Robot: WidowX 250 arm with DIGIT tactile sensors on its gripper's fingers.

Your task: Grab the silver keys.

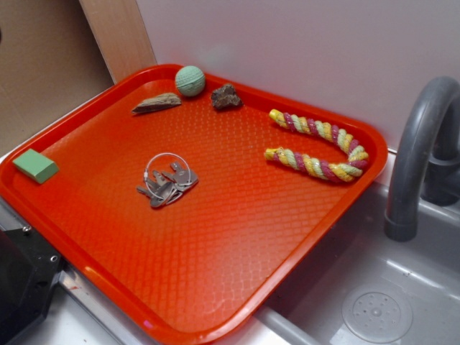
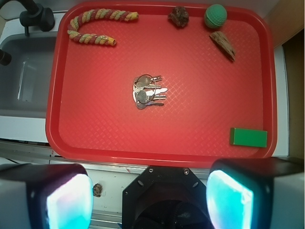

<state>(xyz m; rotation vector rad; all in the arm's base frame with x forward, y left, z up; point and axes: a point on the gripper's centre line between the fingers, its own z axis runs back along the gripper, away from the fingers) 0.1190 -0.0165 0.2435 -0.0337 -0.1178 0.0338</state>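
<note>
Nothing grabbed yet: the bunch of flat silver metal keys (image 2: pixel 148 91) lies untouched mid red plastic tray (image 2: pixel 95 138), the claw (image 2: pixel 150 198) spread apart, well short

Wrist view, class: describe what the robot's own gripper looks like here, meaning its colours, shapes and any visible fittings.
The gripper has two chunky black fingers with rounded pads that glow pale turquoise on their inner faces. Seen between them, but not part of the gripper, is a black angular mount with two small screws along its top edge. No cables or markings show.
</note>
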